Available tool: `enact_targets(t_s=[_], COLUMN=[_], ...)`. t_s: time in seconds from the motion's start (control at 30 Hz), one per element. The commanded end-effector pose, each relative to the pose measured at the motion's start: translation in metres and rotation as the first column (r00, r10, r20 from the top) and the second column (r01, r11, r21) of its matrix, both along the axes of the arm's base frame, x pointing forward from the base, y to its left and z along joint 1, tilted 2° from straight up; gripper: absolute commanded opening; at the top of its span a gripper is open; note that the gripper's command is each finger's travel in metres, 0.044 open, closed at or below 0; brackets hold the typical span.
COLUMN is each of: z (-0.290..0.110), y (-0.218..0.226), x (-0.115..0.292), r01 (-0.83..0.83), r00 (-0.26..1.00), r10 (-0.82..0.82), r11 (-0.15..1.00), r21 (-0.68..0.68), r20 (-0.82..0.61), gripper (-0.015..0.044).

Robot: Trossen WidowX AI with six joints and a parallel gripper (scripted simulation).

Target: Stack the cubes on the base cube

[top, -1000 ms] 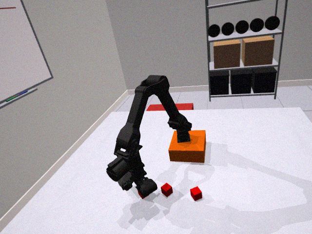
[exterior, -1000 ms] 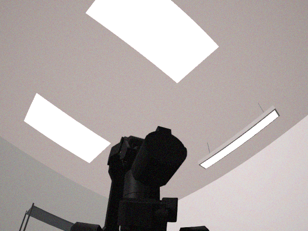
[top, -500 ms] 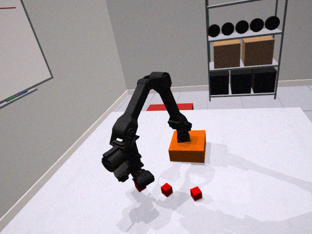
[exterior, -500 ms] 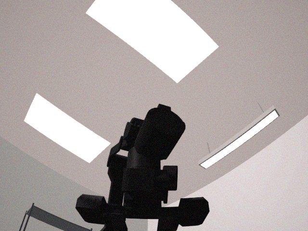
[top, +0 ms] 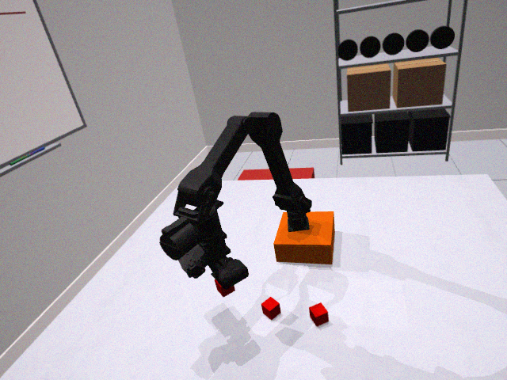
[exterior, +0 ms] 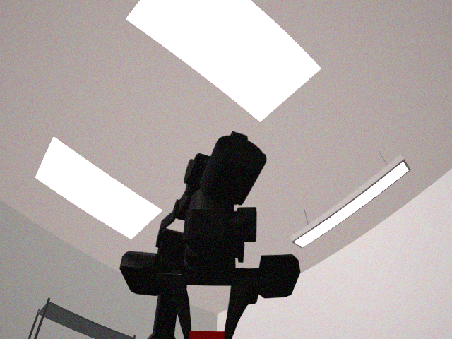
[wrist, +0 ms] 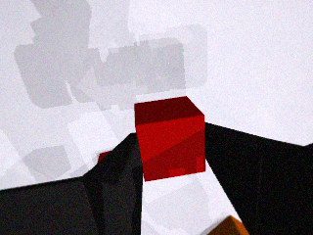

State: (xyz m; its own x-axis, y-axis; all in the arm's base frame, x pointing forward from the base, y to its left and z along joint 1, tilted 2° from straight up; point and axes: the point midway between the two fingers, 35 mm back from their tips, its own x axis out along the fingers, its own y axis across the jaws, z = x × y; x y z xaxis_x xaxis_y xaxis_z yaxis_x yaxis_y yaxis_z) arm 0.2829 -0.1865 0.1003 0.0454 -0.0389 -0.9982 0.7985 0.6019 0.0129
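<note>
White bench [top: 409, 245], two red cubes [top: 271, 307] loose. Gripper [top: 227, 275] clamps a third cube [wrist: 170, 139], squarely, likely to keep it level for stacking.

My arm, bent and reaching low.
My arm [top: 229, 163] folds at the elbow and slopes down; my gripper [top: 226, 279] points at the table, fingers clamped on a cube [wrist: 169, 138].
</note>
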Motion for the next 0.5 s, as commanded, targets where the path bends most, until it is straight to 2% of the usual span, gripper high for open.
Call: enact_targets(t_s=[0.0, 0.47], z=[0.009, 0.001], y=[0.0, 0.038], x=[0.0, 0.013], r01=[0.005, -0.088], r00=[1.0, 0.996], r10=[-0.005, 0.088], r11=[1.0, 0.996], r21=[-0.006, -0.008], r20=[0.006, 0.001], gripper=[0.0105, 0.0105])
